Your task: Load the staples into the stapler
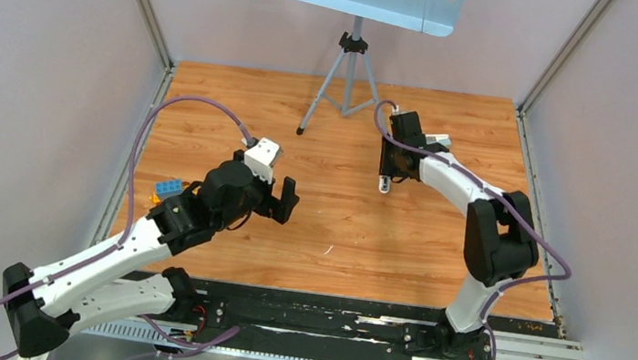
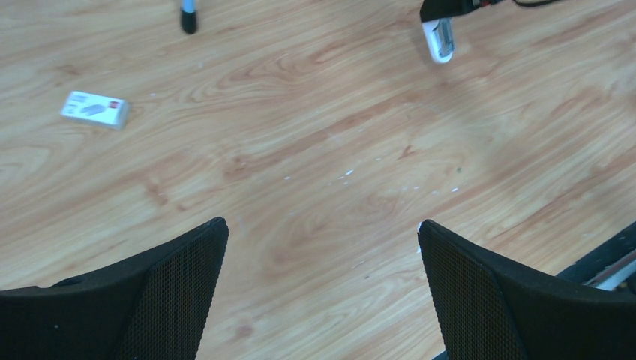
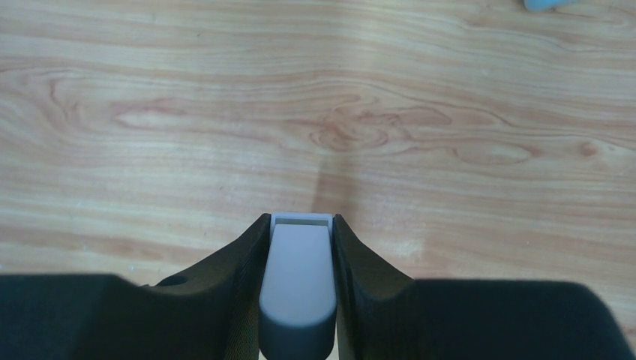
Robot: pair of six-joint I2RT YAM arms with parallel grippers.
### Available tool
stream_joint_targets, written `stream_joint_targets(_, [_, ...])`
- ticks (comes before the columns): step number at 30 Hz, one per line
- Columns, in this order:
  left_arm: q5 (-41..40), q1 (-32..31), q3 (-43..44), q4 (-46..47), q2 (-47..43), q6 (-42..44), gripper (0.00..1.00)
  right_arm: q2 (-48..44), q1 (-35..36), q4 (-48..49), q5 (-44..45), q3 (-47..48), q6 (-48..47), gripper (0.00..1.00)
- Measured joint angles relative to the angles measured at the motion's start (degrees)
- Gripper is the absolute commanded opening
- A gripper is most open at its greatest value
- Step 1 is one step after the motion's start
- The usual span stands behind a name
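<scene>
The stapler (image 3: 300, 277), slim and grey-blue with a whitish front edge, is pinched lengthwise between my right gripper's (image 3: 301, 217) black fingers, which are shut on its sides. From above, its pale tip (image 1: 383, 185) pokes down out of the right gripper (image 1: 387, 175) just over the wooden table, right of centre. In the left wrist view the stapler (image 2: 439, 39) shows at the top right. My left gripper (image 1: 284, 199) hovers left of centre, its jaws wide open with only bare wood between them (image 2: 321, 225). I cannot make out the staples in any view.
A small white carton (image 2: 94, 109) lies flat on the wood to the left. A tripod (image 1: 347, 73) stands at the back, one foot (image 2: 187, 19) near the carton. A blue block (image 1: 169, 187) sits by the left arm. Tiny pale specks (image 1: 326, 250) dot the table.
</scene>
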Motion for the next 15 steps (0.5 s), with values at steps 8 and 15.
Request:
stream_joint_targets(8, [-1.7, 0.0, -0.5, -5.3, -7.3, 6.9, 1.00, 8.9, -0.5, -4.1, -0.1, 8.9, 0.0, 0.28])
stream_joint_targets(15, [-4.0, 0.0, -0.5, -8.4, -8.9, 9.6, 1.00, 12.4, -0.5, -6.3, 0.0, 10.6, 0.5, 0.37])
